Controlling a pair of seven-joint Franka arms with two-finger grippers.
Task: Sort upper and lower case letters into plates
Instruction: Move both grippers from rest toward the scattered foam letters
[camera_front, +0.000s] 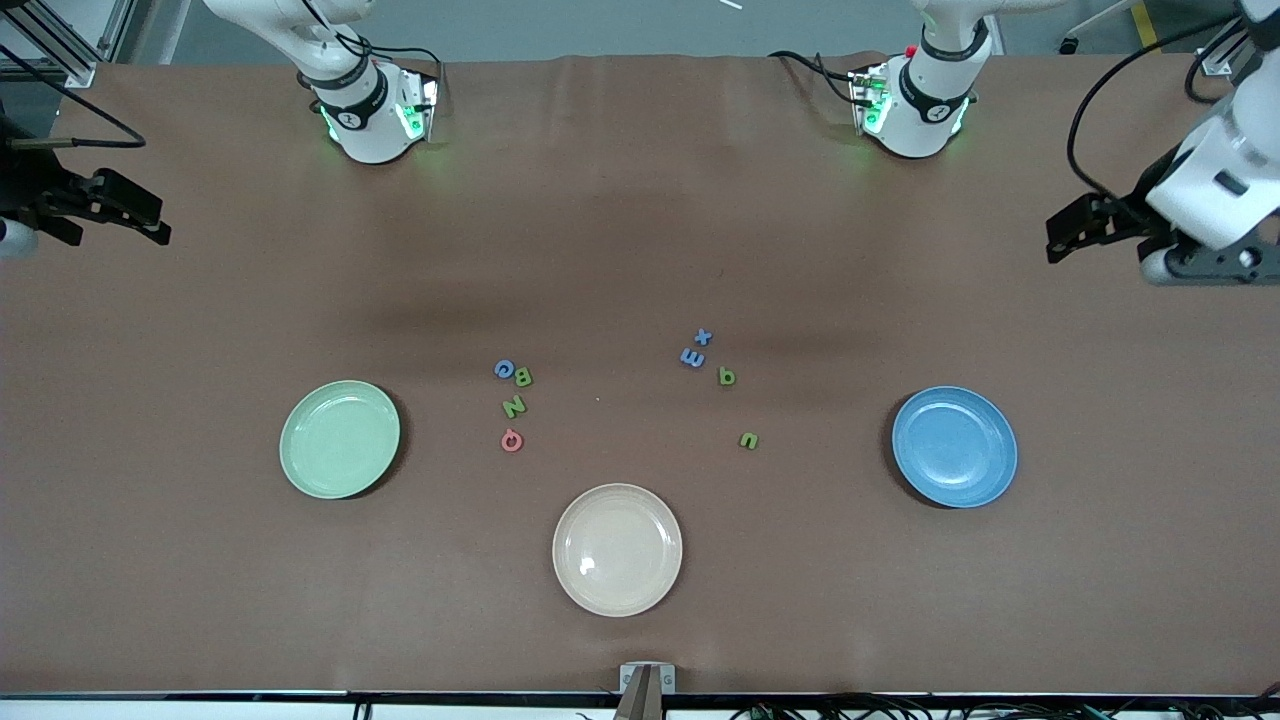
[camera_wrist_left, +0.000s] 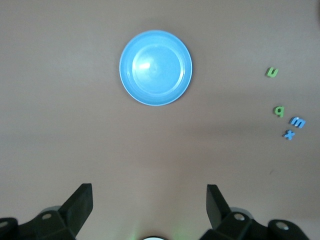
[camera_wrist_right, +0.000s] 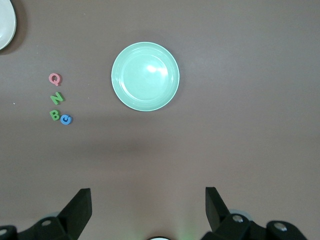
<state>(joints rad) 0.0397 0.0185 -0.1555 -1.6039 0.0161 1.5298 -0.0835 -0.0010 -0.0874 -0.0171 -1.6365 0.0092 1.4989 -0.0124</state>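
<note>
Four capitals lie in a cluster: blue C, green B, green N and pink Q. They are beside the light green plate. Toward the blue plate lie the blue x, blue m, green q and green u. Both plates hold nothing. My right gripper hangs open at its end of the table. My left gripper hangs open at the other end. Neither holds anything.
A cream-beige plate sits bare, nearer the front camera than the letters, midway between the two coloured plates. The brown table runs wide between the arm bases and the letters.
</note>
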